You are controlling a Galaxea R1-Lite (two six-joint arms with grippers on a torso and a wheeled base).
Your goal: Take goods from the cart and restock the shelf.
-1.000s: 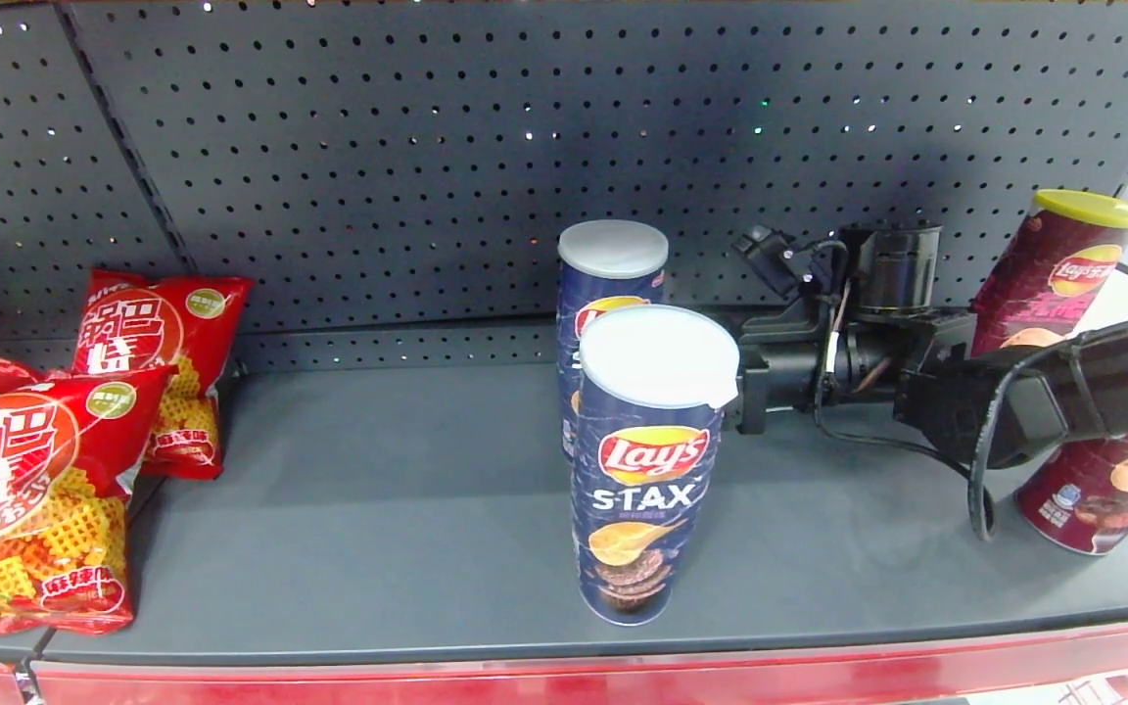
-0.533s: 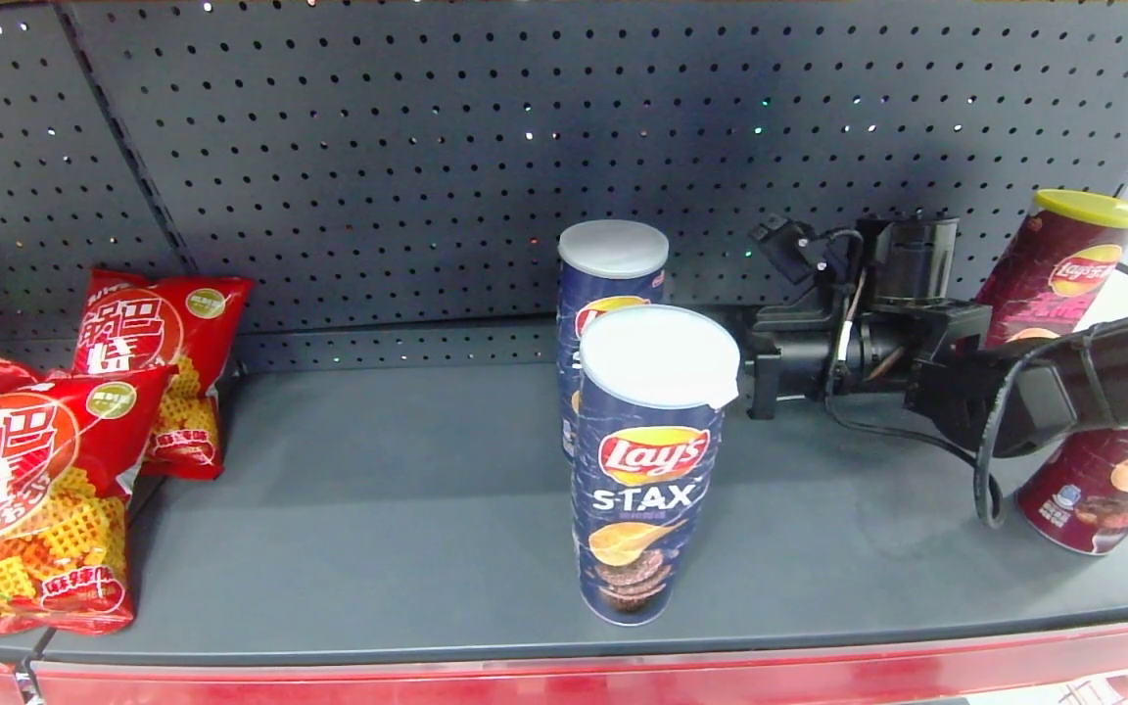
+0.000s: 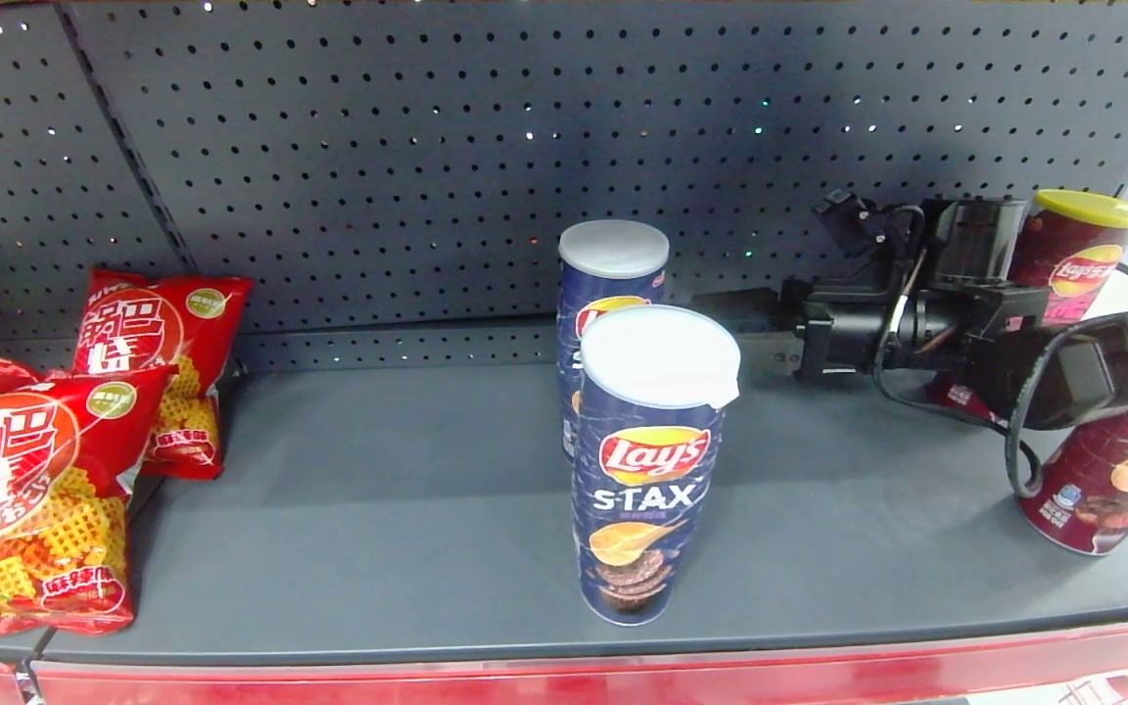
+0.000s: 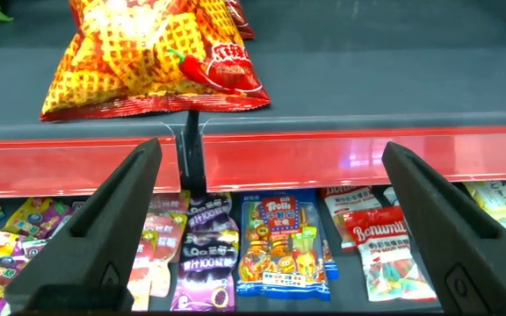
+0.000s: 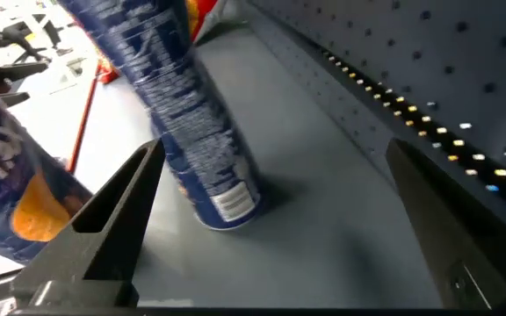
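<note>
Two tall blue chip cans stand upright mid-shelf, the front blue can (image 3: 655, 460) just ahead of the rear blue can (image 3: 611, 279). My right gripper (image 3: 755, 333) hovers open and empty above the grey shelf (image 3: 378, 490), a short way right of the rear can and apart from it. In the right wrist view the rear blue can (image 5: 196, 132) stands beyond the open right gripper (image 5: 275, 228), with the front blue can (image 5: 7, 184) to one side. My left gripper (image 4: 275, 228) is open and empty, below the shelf's red front edge (image 4: 323, 158).
Red snack bags (image 3: 25, 480) lie at the shelf's left end. Two maroon chip cans (image 3: 1107, 480) stand at the right end, behind my right arm. A perforated back panel (image 3: 427, 147) closes the shelf. Candy packs (image 4: 279, 241) fill the lower shelf.
My right gripper has drawn back to the right, away from the blue cans, and risen slightly. The cans have stayed where they were.
</note>
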